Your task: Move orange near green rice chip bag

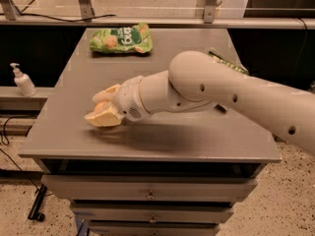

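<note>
We see the gripper low at the table's front left, squeezing the orange; the green rice chip bag lies far back.

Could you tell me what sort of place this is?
Probably a robotics lab: a grey drawer cabinet, a pump bottle on a side ledge, speckled floor. The gripper is at the orange, front-left on the cabinet.

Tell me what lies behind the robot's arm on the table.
Only a strip of a dark green packet shows above the arm, toward the table's right rear; the arm covers the rest. The gripper is at the front left, at the orange.
</note>
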{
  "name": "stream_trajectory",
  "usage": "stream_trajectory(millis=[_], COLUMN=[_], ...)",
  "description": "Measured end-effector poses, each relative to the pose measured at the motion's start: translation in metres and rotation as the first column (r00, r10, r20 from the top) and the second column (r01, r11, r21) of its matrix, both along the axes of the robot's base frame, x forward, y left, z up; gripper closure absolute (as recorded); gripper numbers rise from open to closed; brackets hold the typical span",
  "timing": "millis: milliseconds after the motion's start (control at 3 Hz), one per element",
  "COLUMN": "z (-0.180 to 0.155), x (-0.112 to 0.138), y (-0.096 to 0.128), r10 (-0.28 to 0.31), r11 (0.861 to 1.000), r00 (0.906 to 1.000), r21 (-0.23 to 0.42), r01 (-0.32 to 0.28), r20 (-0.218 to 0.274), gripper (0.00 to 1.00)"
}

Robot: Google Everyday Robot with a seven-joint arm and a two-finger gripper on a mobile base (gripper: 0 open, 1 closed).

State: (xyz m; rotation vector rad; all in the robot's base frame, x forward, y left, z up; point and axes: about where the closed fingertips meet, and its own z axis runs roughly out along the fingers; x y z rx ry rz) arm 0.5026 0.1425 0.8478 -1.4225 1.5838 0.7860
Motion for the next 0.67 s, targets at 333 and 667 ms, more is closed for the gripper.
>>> stream_trajectory(millis=[333,667], z=[-0.003,0.022], x=[-0.002,0.009], y=[-0.012,-0.023], r10=[-0.019,-0.014], r11=[1.000,1.000], r00=[0.9998,0.9992], r21=[-0.004,-0.007], r01=[0.019,0.014], r20=[-0.010,0.038], gripper=[0.88,1.00])
